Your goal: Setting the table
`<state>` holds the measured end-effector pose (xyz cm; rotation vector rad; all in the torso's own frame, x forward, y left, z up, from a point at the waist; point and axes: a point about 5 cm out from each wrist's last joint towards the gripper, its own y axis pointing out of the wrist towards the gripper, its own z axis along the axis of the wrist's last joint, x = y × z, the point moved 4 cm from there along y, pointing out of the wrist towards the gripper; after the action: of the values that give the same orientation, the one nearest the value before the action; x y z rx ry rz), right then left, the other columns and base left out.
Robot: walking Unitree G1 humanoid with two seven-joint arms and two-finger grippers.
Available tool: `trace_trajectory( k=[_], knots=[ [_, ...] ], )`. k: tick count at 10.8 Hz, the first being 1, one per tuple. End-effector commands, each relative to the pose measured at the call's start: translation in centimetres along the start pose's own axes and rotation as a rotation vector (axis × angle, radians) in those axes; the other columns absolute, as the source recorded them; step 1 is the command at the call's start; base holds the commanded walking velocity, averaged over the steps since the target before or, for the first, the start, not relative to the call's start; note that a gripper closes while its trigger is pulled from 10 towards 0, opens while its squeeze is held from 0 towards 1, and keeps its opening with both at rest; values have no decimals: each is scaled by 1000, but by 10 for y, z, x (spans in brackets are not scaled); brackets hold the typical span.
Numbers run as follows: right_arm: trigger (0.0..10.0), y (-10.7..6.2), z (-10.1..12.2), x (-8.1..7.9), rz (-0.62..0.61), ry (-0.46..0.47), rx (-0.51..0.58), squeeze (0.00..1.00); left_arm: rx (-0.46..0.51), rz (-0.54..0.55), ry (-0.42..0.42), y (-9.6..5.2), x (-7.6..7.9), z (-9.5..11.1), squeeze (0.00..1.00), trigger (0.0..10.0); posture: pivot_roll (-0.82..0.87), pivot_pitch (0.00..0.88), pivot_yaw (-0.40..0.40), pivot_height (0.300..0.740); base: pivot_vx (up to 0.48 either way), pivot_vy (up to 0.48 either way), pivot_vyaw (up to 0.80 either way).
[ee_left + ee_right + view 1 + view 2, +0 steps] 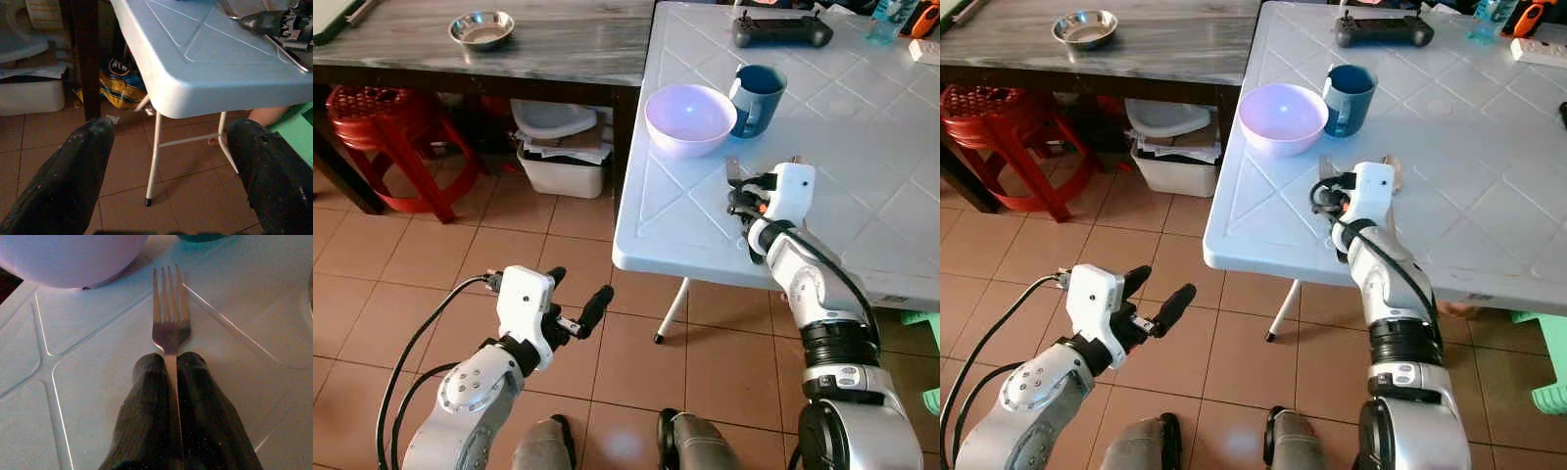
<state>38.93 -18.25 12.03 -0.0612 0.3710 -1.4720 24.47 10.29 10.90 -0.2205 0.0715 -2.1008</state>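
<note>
While pinched by its handle between the closed fingers of the right end effector (168,364), fork (169,316) lay flat on the white worktop (862,196), tines toward lilac bowl (690,118) and blue mug (759,98). Left end effector (576,299) spread apart, at about table-top height over floor tiles (460,245).

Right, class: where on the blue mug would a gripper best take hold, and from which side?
Grip the blue mug by its rim on the side away from the bowl, coming from the table's near edge. It stands upright, and the handle sticks out toward the bowl, which crowds that side.
</note>
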Motion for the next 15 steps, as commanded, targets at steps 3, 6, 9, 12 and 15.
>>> trace_trajectory(
  k=[3, 6, 9, 12, 15],
  knots=[
    [0, -17, -66, -2, -55, 136, -233, 0, -3, 140, 60, -3, -20, -2, 0, 10000, 18, 204, 32, 740, 0, 0, 0],
    [0, -33, -52, -58, 121, 109, -137, 0, 3, 359, 137, -3, -58, 1, 0, 10000, 14, 186, 26, 740, 0, 320, 0],
    [0, -43, -31, -77, 197, 5, 2, 0, 14, 490, 162, -2, -76, -1, 0, 10000, -8, 151, 27, 740, 0, 480, 0],
    [0, -46, -9, -63, 127, -72, 151, 0, 63, 567, 179, -1, -84, 3, 0, 10000, -13, 122, 31, 740, 91, 436, 0],
    [0, -40, 2, -63, 111, -97, 202, 0, 108, 573, 193, 6, -86, 12, 0, 10000, -11, 118, 26, 740, 326, 350, 0]
  ],
)
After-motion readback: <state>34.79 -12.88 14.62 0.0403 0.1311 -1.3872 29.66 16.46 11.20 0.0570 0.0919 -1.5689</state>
